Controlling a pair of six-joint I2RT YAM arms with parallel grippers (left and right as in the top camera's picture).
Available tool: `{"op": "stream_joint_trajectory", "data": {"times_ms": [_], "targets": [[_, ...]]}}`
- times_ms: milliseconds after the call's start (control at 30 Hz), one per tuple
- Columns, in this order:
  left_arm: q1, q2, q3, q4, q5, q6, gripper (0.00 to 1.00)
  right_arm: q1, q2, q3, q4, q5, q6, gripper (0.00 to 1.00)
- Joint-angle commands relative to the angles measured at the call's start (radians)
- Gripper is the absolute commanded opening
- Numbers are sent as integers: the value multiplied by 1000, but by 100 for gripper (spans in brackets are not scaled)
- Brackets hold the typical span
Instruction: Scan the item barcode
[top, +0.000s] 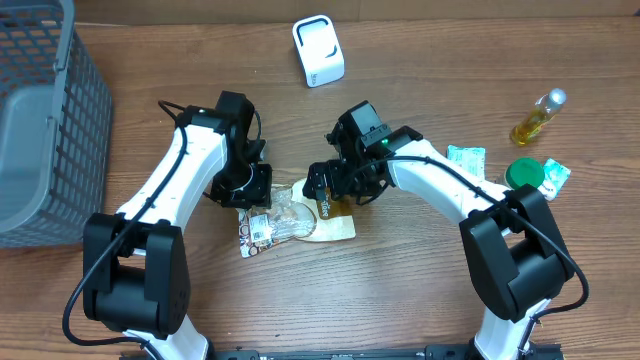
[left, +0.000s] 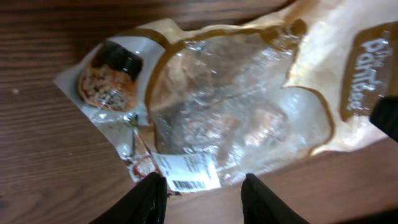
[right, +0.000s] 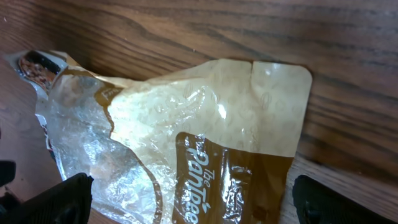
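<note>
The snack bag (top: 296, 224) lies flat near the middle of the table (top: 400, 310). It looks light, crinkly and slippery; I would pinch a flat edge. At its 10 o'clock the left gripper (left: 202, 193) is partly open over the barcode sticker (left: 186, 177), holding nothing. At 1 o'clock the right gripper (right: 193, 211) is spread wide, empty. The scanner (top: 318, 50) stands far off at 12 o'clock.

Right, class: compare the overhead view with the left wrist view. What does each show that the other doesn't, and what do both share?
Overhead only: the grey basket, the white device, the yellow bottle and the green lid.
Left wrist only: the barcode with its bars clear enough to make out, close by the left fingers, which stand apart.
Both: the clear packet lying on the wooden table, with its white label.
</note>
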Motion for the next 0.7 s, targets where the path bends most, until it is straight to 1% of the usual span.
{"op": "stream_joint_trajectory", "data": {"times_ms": [0,233,267,333,433,567,667], "targets": [[6,1,-31,17,-34,1,41,-5,-3,-33,16,-41,-4,100],[6,1,-118,95,-34,0,38,-5,-2,-38,23,-54,-3,100],[6,1,-131,108,-34,0,38,-5,-2,-38,22,-54,0,100],[7,1,-152,130,-34,0,42,-5,-1,-40,23,-66,0,100],[6,1,-184,166,-34,-26,43,-5,-1,-62,46,-80,19,100],[6,1,-219,204,-35,-34,43,-5,-1,-135,129,-91,91,100],[7,1,-237,219,-50,-37,42,-5,-1,-188,231,-173,125,100]]}}
